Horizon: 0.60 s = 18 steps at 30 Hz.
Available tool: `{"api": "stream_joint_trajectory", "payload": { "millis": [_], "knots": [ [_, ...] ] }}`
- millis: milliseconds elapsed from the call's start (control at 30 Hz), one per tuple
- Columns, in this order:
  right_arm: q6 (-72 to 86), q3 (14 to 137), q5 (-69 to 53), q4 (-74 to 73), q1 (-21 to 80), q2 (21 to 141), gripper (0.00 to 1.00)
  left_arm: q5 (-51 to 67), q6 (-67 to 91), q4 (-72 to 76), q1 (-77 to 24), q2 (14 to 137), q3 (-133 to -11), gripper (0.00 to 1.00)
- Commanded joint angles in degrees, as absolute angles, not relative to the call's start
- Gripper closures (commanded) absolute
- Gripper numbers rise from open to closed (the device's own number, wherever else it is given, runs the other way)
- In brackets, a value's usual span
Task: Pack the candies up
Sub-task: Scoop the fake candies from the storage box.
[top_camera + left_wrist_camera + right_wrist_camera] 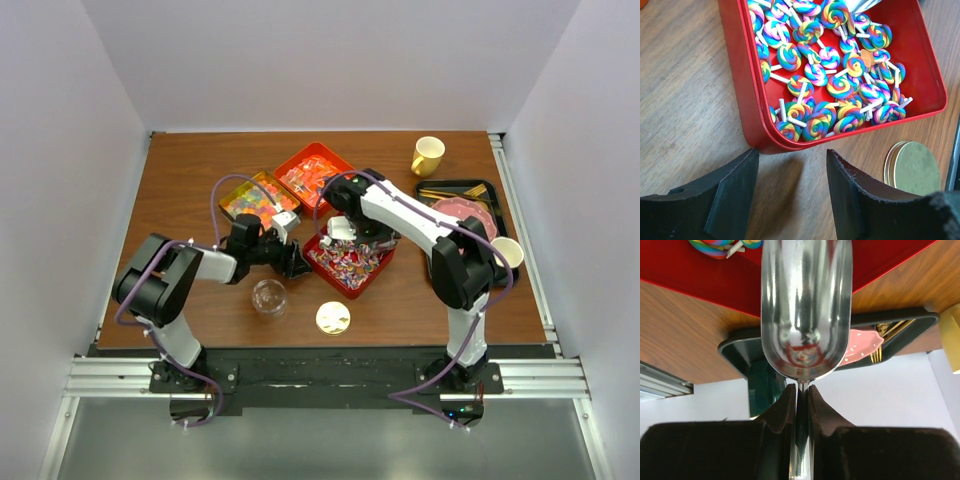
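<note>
Across the views: candies (830, 75) lie in the red tray (932, 75), left tool (792, 161) apart beside its corner, right tool (801, 395) clamped on an empty scoop (805, 305), clear jar (268, 297) looks empty, so packing is judged barely begun.

Soft, even light; crisp overview, softer close-ups.
The top view is bright and evenly lit, with only faint shadows on the wooden table (180, 180). The metal scoop (805, 315) carries streaky glare and warped reflections. Nearest the lens, the black fingers (730, 200) of the left gripper (792, 159) look dark and slightly soft.
</note>
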State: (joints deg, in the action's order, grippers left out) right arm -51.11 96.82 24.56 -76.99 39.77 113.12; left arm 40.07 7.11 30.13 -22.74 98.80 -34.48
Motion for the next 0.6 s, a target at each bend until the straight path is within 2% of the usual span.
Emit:
{"api": "stream_joint_trajectory", "payload": {
  "millis": [0,267,333,567],
  "knots": [
    [-50.63,98.7,8.18,-74.62,40.78,117.07,1.0,41.48,7.91,35.33,-23.12,100.37,-33.93,0.39],
    [-56.34,93.43,1.86,-65.58,40.26,113.65,1.0,44.11,9.4,38.75,-23.12,100.9,-33.05,0.41],
    [-56.69,92.72,3.59,-65.21,40.17,113.02,1.0,44.47,10.02,39.46,-23.12,100.9,-32.7,0.41],
    [-56.07,104.84,14.58,-77.16,39.99,116.98,1.0,44.03,8.79,36.92,-23.03,100.63,-33.48,0.41]
  ]
}}
